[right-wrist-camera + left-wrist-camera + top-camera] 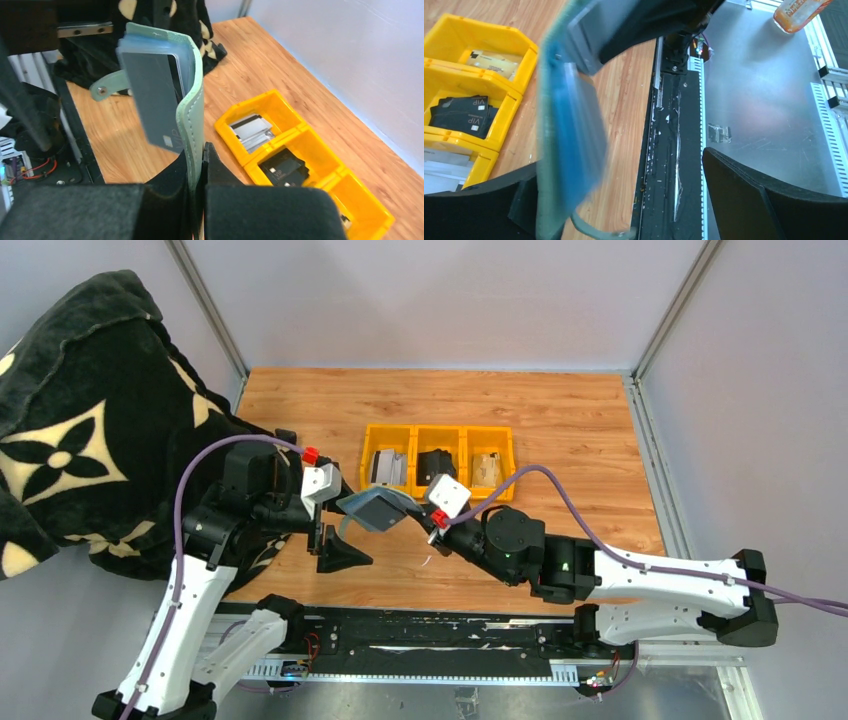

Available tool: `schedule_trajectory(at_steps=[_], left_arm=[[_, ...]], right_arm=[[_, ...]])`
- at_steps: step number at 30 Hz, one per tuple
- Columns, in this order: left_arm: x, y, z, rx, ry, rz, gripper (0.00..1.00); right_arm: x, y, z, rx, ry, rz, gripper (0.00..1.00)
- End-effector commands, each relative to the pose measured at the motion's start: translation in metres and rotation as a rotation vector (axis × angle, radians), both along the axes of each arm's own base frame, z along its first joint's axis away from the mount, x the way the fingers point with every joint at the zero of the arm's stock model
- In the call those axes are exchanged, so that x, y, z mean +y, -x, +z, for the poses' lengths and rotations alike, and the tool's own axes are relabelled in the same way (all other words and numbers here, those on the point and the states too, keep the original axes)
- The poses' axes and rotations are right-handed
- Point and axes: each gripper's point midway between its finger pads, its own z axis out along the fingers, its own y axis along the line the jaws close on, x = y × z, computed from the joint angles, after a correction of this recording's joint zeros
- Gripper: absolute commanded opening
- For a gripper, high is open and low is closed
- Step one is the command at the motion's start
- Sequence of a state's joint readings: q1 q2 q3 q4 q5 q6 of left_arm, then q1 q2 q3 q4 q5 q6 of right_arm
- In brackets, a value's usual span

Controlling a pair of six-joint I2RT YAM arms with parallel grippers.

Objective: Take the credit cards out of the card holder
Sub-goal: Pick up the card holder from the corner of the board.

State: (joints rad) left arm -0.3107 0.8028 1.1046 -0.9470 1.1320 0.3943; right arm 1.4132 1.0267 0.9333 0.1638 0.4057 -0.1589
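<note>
My right gripper (pixel 408 516) (pixel 201 152) is shut on one sage-green cover of the open card holder (pixel 372 508) (pixel 195 115) and holds it upright above the table. A dark grey card (pixel 152 100) sits in the holder's clear sleeve, and its closing tab (pixel 107 86) hangs to the left. My left gripper (pixel 343 525) (pixel 619 165) is wide open around the holder (pixel 569 130), which stands close to its left finger (pixel 479 205) and is blurred there. I cannot tell if that finger touches it.
The yellow three-compartment tray (pixel 438 432) (pixel 305 145) (pixel 499 50) holds silver cards (pixel 388 468), black VIP cards (pixel 436 465) and a tan card (pixel 487 470). A black patterned cloth bag (pixel 80 430) fills the left side. The black base rail (pixel 400 630) runs along the near edge.
</note>
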Motion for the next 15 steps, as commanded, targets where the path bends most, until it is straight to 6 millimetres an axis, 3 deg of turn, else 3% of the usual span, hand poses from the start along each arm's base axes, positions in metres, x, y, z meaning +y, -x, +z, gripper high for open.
schedule_trajectory(at_steps=[1, 4, 8, 11, 15], left_arm=[[0.002, 0.008, -0.002, -0.016, 0.005, -0.009, 1.00], [0.003, 0.007, -0.005, -0.048, -0.004, -0.004, 1.00], [0.004, -0.004, -0.004, -0.101, 0.000, 0.045, 0.97], [-0.001, -0.016, 0.006, -0.103, 0.065, 0.109, 0.91], [-0.006, -0.026, 0.022, -0.104, 0.164, 0.163, 0.82]], right_arm=[[-0.021, -0.013, -0.026, 0.069, 0.243, -0.113, 0.00], [-0.015, -0.005, -0.020, 0.088, 0.243, -0.059, 0.00], [0.001, 0.024, 0.001, 0.093, 0.136, 0.138, 0.00], [0.007, 0.038, 0.014, 0.105, 0.065, 0.231, 0.00], [0.009, 0.040, 0.026, 0.167, -0.003, 0.290, 0.00]])
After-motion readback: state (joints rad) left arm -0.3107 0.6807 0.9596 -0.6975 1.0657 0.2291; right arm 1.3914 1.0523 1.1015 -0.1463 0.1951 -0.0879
